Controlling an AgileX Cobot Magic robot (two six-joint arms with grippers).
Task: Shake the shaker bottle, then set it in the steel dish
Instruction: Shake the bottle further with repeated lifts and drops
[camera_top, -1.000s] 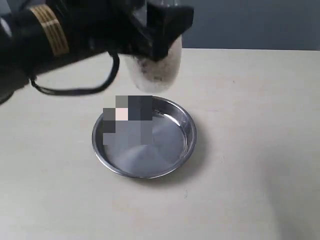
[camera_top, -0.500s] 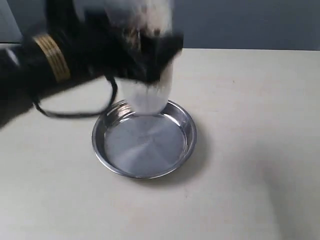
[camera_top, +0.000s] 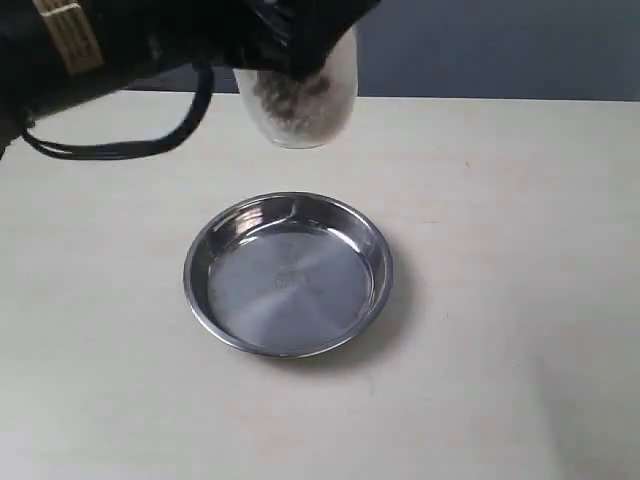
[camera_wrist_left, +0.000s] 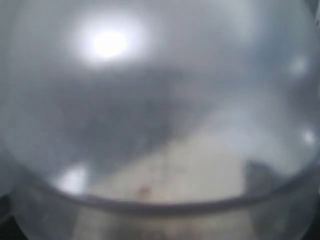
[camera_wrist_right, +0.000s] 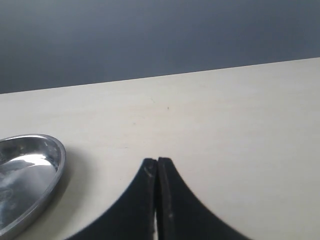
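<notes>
Centrally on the table (camera_top: 520, 250), the steel dish (camera_top: 288, 274) sits bare. At upper centre the left gripper (camera_top: 295, 35) clamps the shaker bottle (camera_top: 298, 105) aloft, likely for shaking room. The right gripper (camera_wrist_right: 157, 167) is pressed together, holding nothing.

Exterior looks down; right wrist low; both see steel dish (camera_top: 288, 280).

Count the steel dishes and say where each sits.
1. The steel dish lies empty on the table, mid exterior view, with the shaker bottle held in the air apart from it. No other shows, though the arm hides some table.
</notes>
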